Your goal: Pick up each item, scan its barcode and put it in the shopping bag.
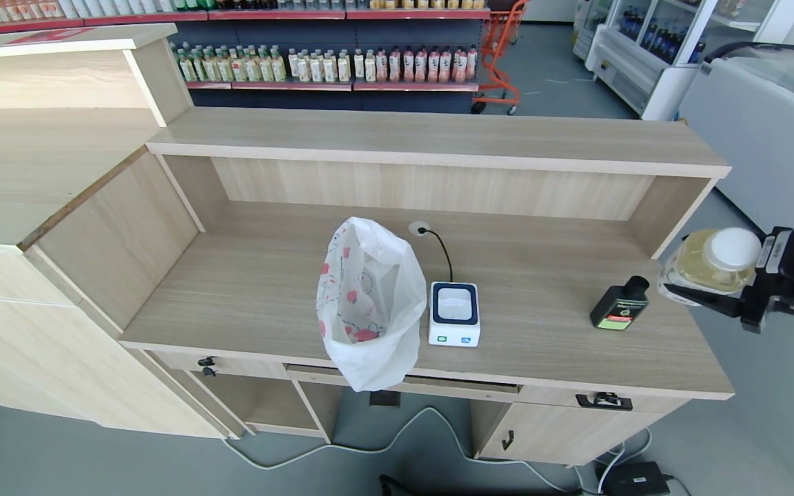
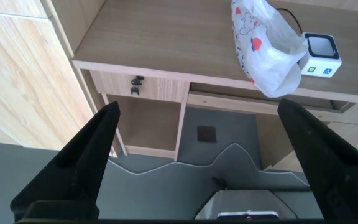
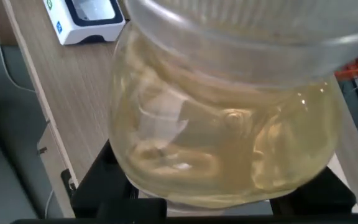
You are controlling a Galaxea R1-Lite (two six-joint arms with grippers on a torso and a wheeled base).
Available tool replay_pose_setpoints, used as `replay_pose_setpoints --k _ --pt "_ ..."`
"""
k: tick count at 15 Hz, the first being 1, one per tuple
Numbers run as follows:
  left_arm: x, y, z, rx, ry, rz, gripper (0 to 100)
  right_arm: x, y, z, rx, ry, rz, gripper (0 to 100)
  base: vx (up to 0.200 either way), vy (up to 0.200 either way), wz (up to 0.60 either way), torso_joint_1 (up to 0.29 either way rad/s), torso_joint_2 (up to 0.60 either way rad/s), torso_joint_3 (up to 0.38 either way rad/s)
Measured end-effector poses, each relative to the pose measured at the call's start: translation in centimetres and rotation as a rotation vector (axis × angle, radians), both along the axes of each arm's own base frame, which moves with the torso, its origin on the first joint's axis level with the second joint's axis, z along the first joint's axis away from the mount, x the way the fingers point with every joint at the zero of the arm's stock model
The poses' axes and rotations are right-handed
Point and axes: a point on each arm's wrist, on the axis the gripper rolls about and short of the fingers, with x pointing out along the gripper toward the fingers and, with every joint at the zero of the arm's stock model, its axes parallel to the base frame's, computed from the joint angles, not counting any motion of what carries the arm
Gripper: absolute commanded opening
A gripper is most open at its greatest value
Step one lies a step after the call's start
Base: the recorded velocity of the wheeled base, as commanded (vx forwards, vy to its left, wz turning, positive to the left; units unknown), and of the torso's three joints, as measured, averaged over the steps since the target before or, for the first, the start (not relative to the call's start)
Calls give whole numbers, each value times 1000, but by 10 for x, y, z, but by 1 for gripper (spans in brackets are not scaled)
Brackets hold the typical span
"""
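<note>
My right gripper [image 1: 690, 282] is clenched on the jar [image 1: 710, 262] of pale yellow liquid with a white cap, held up at the right end of the counter [image 1: 542, 275]. Just to that gripper's left, a small black bottle [image 1: 619, 304] stands on the counter. Farther left sits the white scanner [image 1: 453, 313], with the open shopping bag [image 1: 369, 303] just beyond it. My left gripper [image 2: 199, 106] hangs released, fingers spread wide, lower than the counter's front edge. The bag and scanner are well ahead of it.
</note>
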Motion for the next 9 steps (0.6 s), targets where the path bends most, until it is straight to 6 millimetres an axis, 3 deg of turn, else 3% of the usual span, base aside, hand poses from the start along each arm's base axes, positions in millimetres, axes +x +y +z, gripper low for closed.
replay_pose_setpoints --k 6,9 --pt "0 0 0 0 1 0 100 1 -17 3 -192 -171 66 0 0 0 0 0 0 0" --pt "0 0 0 0 0 0 100 2 -20 7 -229 -212 66 0 0 0 600 1 5 7"
